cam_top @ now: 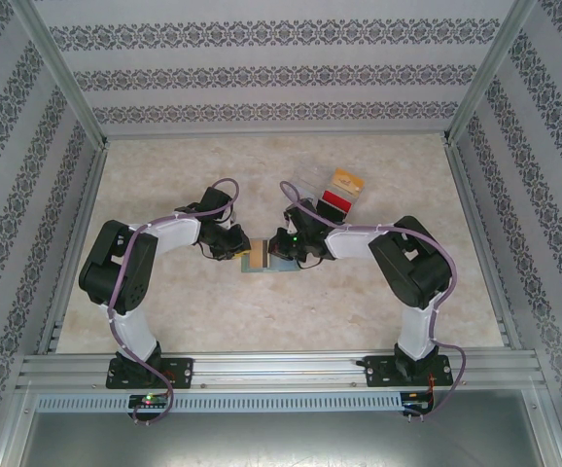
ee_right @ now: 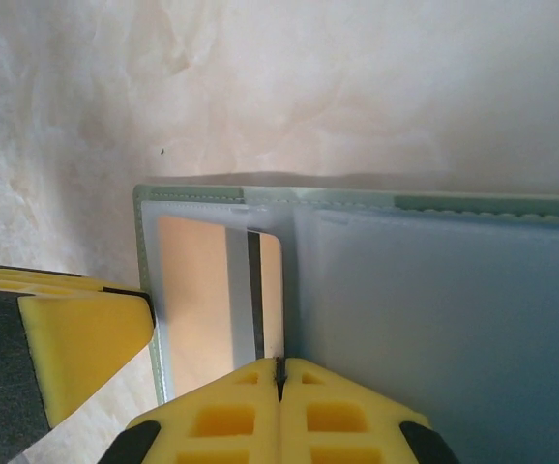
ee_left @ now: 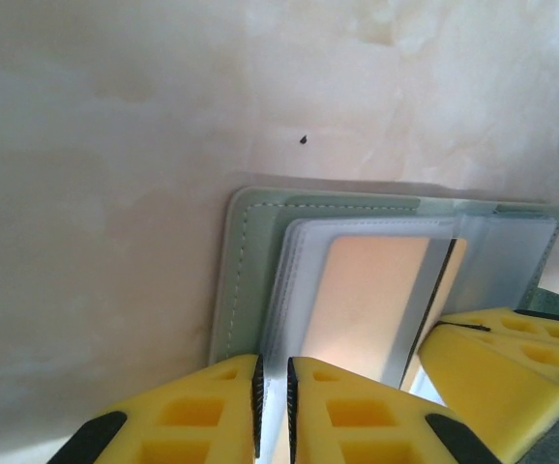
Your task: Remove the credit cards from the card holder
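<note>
The grey-green card holder (cam_top: 260, 261) lies open on the table between my two grippers. Its bluish-grey pockets (ee_right: 434, 319) face up, and a tan card (ee_left: 367, 300) with a dark stripe sits in the left pocket. My left gripper (ee_left: 273, 372) is part open at the clear pocket edge of the card holder (ee_left: 250, 251). My right gripper (ee_right: 279, 365) is shut on the near edge of the tan card (ee_right: 194, 290), which pokes a little out of its pocket. A red card (cam_top: 335, 202) and a yellow-orange card (cam_top: 346, 181) lie at the back right.
A clear plastic tray (cam_top: 305, 187) sits at the back, by the two loose cards. Patterned walls and metal rails (cam_top: 77, 243) close in the marble-look table (cam_top: 164, 311) on three sides. Both arms meet at the table's middle.
</note>
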